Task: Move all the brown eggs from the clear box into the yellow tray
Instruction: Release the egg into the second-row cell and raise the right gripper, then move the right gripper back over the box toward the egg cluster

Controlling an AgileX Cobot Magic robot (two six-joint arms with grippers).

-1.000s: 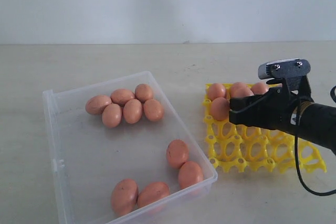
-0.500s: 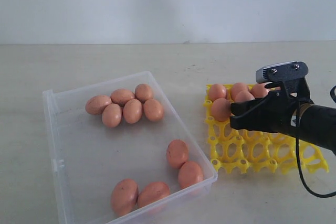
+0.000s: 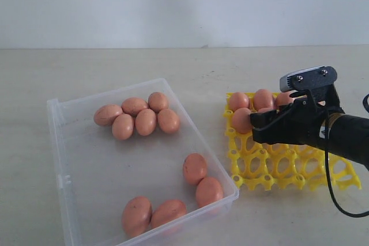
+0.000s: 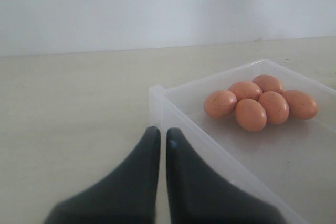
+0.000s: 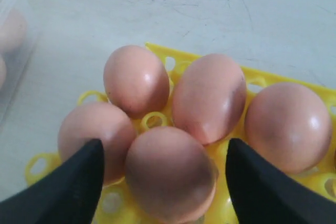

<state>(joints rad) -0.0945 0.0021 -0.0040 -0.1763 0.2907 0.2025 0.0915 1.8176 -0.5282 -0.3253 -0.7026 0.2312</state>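
Note:
The clear box (image 3: 56, 120) lies on the left with several brown eggs: one cluster at its far end (image 3: 138, 117), others near its front wall (image 3: 195, 168). The yellow tray (image 3: 277, 168) lies to its right with several brown eggs in its far cups. My right gripper (image 3: 257, 127) hangs over those cups. In the right wrist view it (image 5: 164, 145) is open, and one egg (image 5: 170, 174) sits in a cup between the fingers with a gap on each side. My left gripper (image 4: 163, 132) is shut and empty, just outside the box's corner (image 4: 156, 94).
The box and tray rest on a pale tabletop (image 3: 190, 61) with a white wall behind. The tray's near rows of cups (image 3: 288, 171) are uncovered. A black cable (image 3: 328, 182) loops below the right arm.
My right gripper has stayed in place over the tray and its jaws have spread, letting go of the egg it held. The eggs in the box have not moved.

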